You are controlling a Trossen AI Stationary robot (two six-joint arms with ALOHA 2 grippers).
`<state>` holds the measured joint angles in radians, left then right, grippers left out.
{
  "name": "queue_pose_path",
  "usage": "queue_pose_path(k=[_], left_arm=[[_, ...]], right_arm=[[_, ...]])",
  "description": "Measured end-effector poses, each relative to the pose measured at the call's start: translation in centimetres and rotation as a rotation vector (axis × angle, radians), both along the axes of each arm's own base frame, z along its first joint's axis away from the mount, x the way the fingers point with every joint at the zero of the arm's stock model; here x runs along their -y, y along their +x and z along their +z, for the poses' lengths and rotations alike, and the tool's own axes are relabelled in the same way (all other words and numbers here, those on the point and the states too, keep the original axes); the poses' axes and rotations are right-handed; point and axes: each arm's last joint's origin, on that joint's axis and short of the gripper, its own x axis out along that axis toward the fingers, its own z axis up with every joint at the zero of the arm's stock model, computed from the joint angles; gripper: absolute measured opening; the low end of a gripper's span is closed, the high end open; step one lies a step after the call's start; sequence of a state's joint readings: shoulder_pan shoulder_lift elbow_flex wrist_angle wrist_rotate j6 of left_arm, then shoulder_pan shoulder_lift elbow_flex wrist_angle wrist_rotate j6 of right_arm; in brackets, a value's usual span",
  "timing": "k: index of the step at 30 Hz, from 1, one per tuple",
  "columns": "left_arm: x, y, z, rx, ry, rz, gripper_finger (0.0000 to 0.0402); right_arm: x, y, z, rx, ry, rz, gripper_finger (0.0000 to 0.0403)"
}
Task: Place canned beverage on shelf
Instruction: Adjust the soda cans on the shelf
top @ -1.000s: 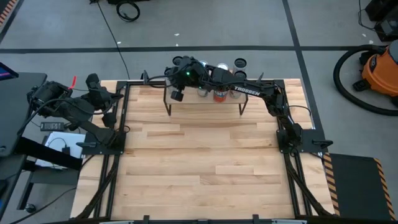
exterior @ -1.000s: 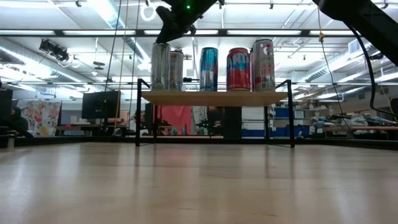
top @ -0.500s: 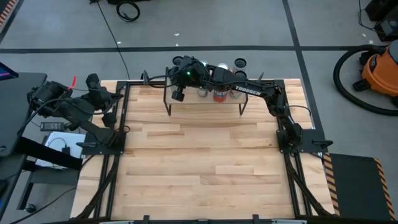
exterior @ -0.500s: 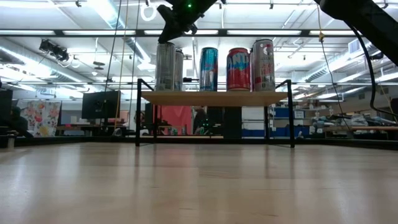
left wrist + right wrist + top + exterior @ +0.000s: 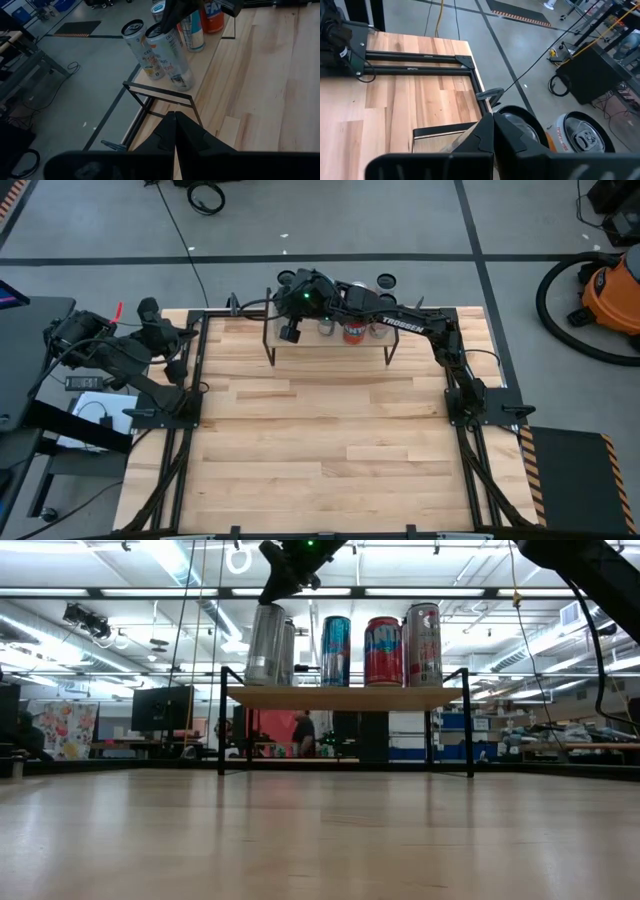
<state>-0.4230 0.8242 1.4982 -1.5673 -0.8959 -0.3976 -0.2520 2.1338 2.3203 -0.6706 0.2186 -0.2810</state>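
Over the last second the silver can [image 5: 265, 645] at the left end of the shelf [image 5: 345, 697] has gone from standing upright to leaning, its top tipped toward the middle of the shelf and its base riding near the left edge of the board. Meanwhile the right gripper [image 5: 283, 585], directly above that end of the shelf, has drawn its fingers fully together. The right wrist view shows them pressed shut over the can's lid, so it no longer clasps the can's body. Whether the tips are catching the rim or merely pushing on it cannot be made out. The can is on the shelf but not settled, and in this state the placement looks unfinished. A further nudge could topple it against the second silver can [image 5: 288, 652] just behind it, or send it off the shelf's left end. The blue can [image 5: 335, 650], red can [image 5: 383, 650] and far-right can [image 5: 424, 645] stand upright along the rest of the shelf, unchanged. The left gripper [image 5: 172, 125] is closed and empty, parked well to the left of the shelf.
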Motion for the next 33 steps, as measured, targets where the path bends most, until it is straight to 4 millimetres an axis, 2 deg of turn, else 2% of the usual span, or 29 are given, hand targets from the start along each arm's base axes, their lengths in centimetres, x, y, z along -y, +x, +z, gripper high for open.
queue_pose_path(k=[9, 17, 24, 33], left_arm=[[0.0, 0.0, 0.0, 0.000, 0.000, 0.000, 0.0007], [0.0, 0.0, 0.0, 0.000, 0.000, 0.000, 0.0007], [0.0, 0.0, 0.0, 0.000, 0.000, 0.000, 0.0007], [0.0, 0.0, 0.0, 0.000, 0.000, 0.000, 0.0007]], right_arm=[[-0.2, -0.3, -0.2, -0.051, 0.010, 0.018, 0.0005], [-1.3, -0.3, -0.3, -0.085, 0.004, 0.033, 0.0006], [-1.9, -0.6, -0.1, -0.099, -0.013, -0.014, 0.0007], [-1.2, -0.9, 0.4, -0.043, 0.042, -0.070, 0.0025]])
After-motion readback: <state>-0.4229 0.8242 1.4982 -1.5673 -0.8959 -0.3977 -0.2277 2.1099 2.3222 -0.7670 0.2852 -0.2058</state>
